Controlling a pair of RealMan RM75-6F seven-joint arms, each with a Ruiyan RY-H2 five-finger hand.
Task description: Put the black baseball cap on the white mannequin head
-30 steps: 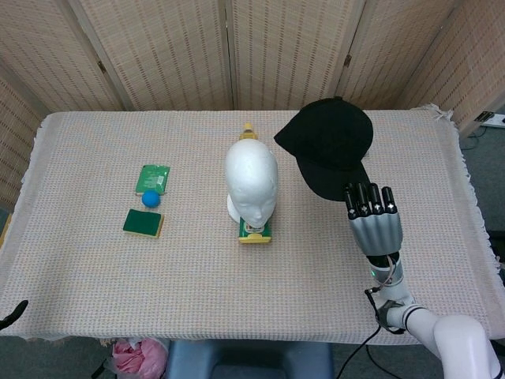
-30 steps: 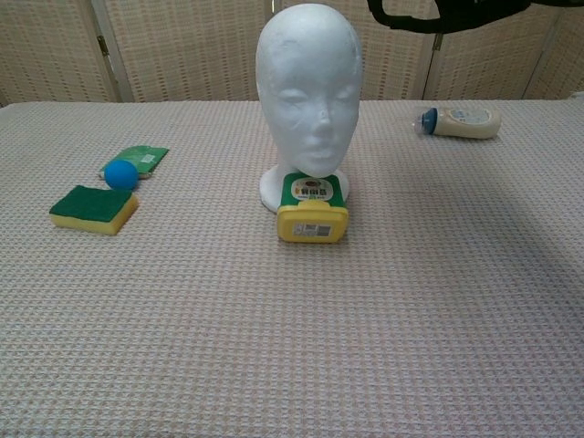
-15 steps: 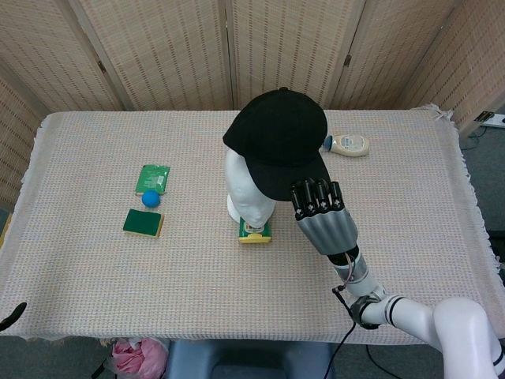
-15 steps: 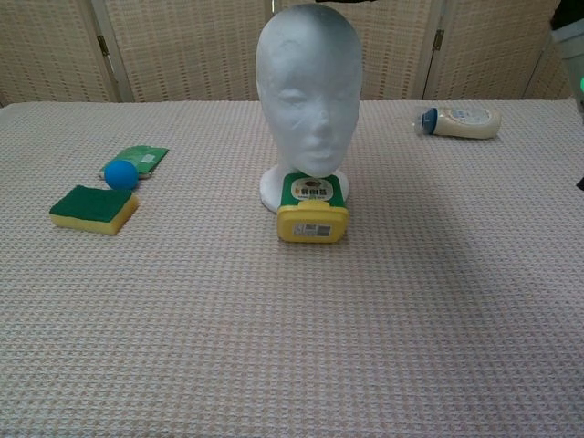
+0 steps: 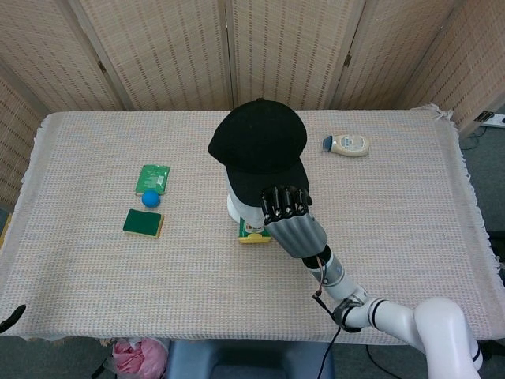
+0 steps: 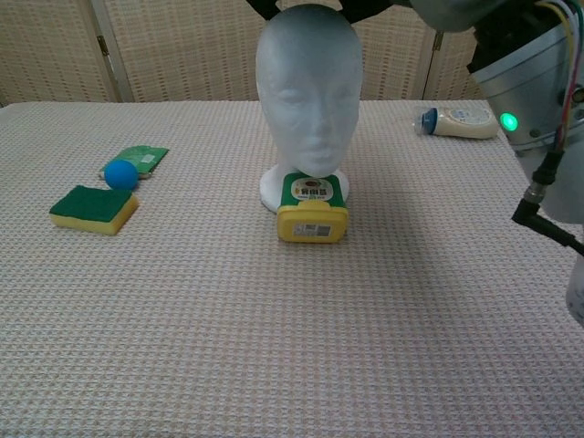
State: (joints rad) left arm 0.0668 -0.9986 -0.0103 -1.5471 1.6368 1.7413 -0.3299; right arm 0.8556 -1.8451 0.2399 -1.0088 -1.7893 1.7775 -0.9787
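Note:
The black baseball cap (image 5: pixel 256 150) hangs over the white mannequin head (image 6: pixel 307 91) and covers most of it in the head view. Only the head's lower left side and base (image 5: pixel 233 207) show there. My right hand (image 5: pixel 289 218) holds the cap by its brim, in front of the face. In the chest view only dark cap edges (image 6: pixel 266 8) show beside the crown at the top; whether the cap touches the head I cannot tell. My right forearm (image 6: pixel 534 87) fills the right side. A dark tip (image 5: pixel 13 313) at the lower left edge may be my left hand.
A yellow and green container (image 6: pixel 312 209) lies right in front of the head's base. A cream bottle (image 5: pixel 347 145) lies at the back right. On the left are a green packet (image 5: pixel 153 178), a blue ball (image 5: pixel 151 198) and a green sponge (image 5: pixel 143 223).
My right hand has carried the cap leftward from the right of the mannequin to directly over it. The bottle, once hidden by the cap, now shows.

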